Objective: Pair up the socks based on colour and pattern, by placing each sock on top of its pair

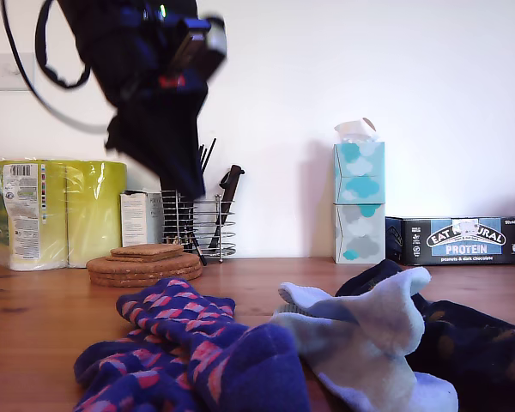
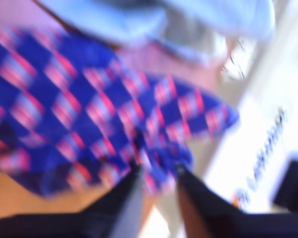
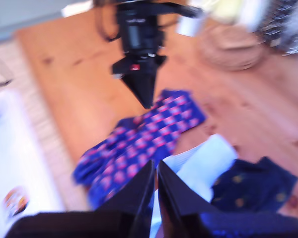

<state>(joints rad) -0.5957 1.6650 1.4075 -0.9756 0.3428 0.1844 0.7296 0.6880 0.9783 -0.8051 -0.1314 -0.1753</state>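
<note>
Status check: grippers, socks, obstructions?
My first gripper over diamond socks, jaws open. My second gripper shut, empty. Pale blue socks, spotted socks heaped alongside. Path clear.

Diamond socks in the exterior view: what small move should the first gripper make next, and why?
Probably shift my first gripper across toward the pale blue socks. It hangs above the diamond socks with jaws open and empty, and those socks appear to lie overlapped already.

The wooden desk (image 1: 34, 318) carries diamond socks (image 1: 189, 348), pale blue socks (image 1: 369, 330), navy spotted socks (image 1: 476, 339), cork coasters (image 1: 146, 264) and a utensil rack (image 1: 197, 225).
</note>
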